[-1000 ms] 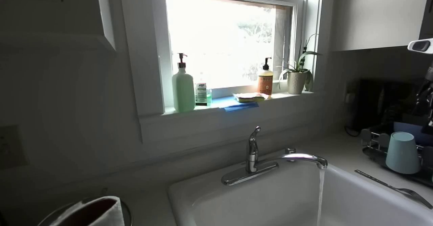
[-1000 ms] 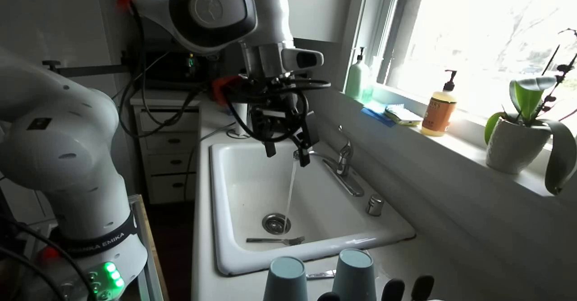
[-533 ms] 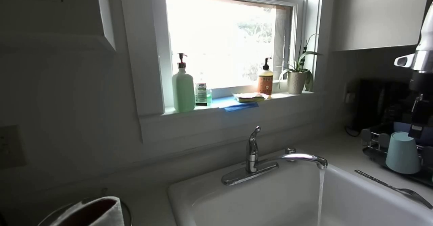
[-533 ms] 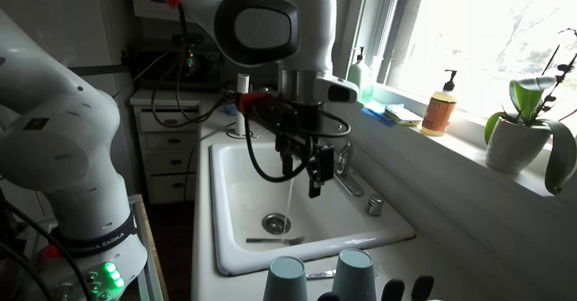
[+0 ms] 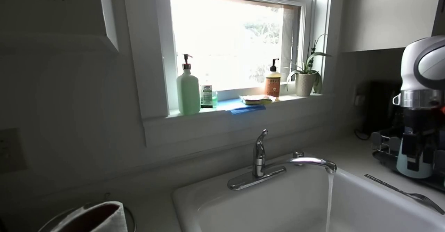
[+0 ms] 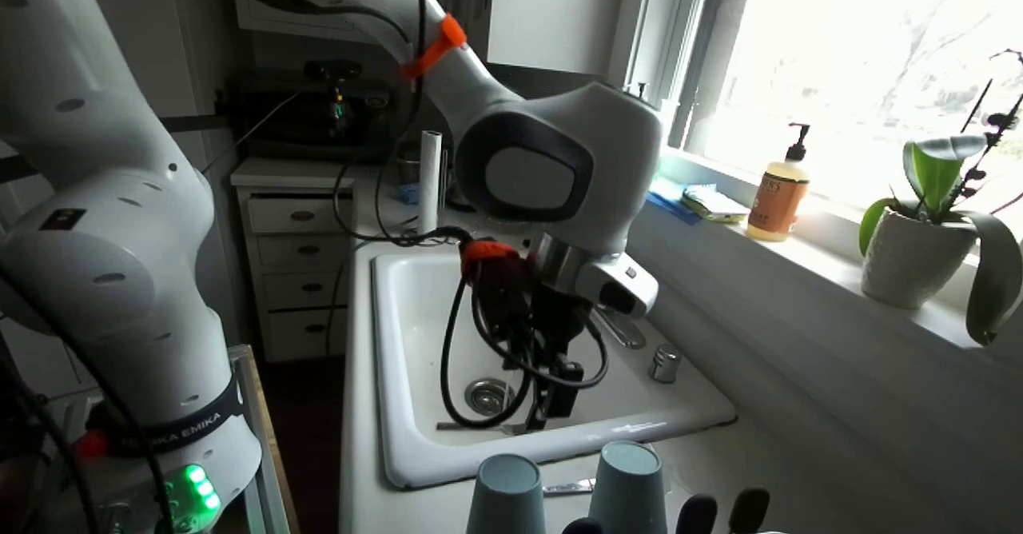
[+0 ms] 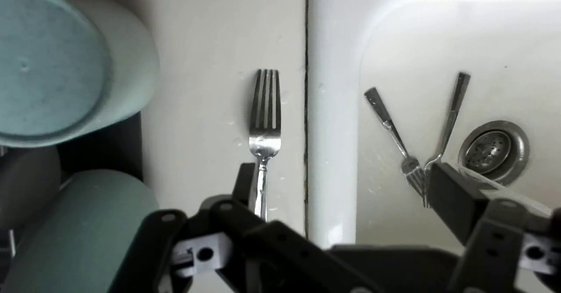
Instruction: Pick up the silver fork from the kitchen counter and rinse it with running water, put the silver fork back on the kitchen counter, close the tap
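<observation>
The silver fork lies on the kitchen counter beside the sink rim, tines toward the top in the wrist view. It also shows in both exterior views. My gripper is open and empty. In the wrist view its left finger overlaps the fork's handle and its right finger is over the basin. In both exterior views the gripper is above the sink's edge near the cups. The tap stands with running water falling from its spout.
Two more utensils, a fork and another partly hidden one, lie in the white sink near the drain. Blue-green cups stand upside down on a dish rack beside the fork. Bottles line the window ledge.
My arm has come down and moved toward the cups and the sink's near edge, with the gripper open. The forks, the tap and the water look the same.
</observation>
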### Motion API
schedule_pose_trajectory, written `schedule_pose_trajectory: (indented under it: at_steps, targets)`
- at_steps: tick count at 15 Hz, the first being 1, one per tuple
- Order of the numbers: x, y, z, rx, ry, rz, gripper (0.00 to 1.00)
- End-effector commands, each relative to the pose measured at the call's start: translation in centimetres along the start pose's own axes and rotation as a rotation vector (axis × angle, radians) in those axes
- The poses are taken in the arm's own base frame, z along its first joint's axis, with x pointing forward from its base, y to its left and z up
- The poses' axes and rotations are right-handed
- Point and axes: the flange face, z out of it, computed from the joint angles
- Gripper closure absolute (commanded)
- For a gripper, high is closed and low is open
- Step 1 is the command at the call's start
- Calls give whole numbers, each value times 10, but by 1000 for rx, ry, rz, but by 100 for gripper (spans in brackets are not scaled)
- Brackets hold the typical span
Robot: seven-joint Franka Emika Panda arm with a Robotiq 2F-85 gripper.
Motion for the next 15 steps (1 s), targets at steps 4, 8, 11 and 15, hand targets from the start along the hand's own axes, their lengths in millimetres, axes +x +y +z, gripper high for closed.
schedule_pose_trajectory:
  at_steps: [4, 8, 11, 15]
  targets:
    - [37, 34, 35, 44, -6, 91, 0]
    - [53, 48, 51, 24, -9, 101, 0]
    - [59, 47, 61, 6, -31, 83, 0]
    - [63, 42, 72, -11, -65, 76, 0]
